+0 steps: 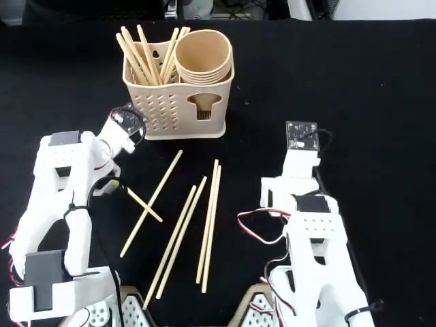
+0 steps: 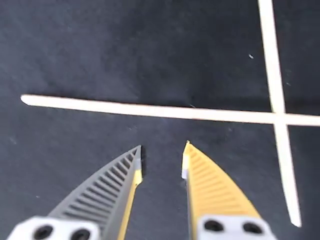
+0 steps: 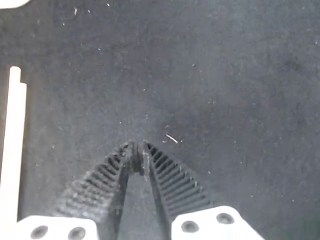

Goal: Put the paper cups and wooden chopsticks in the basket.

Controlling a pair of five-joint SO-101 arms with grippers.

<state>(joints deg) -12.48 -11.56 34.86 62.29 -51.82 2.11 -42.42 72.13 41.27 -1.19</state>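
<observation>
The black-covered desk carries everything. The left arm stands at the near-left corner. The right arm stands at the near edge, right of the middle.

The basket stands upright close to the far edge, a little left of the middle. Inside it a stack of paper cups takes the right half, and a bundle of wooden chopsticks leans in the left half.

Six loose chopsticks lie flat on the desk between the arms, toward the near edge. Four lie in two side-by-side pairs, and one is crossed by another (they touch at the crossing).

The left pincer points down at the desk with its jaws apart and nothing between them, the tips just short of the crossing chopstick. The right pincer has its jaws together on nothing, over bare cloth, with the chopstick ends of one pair off to one side.
</observation>
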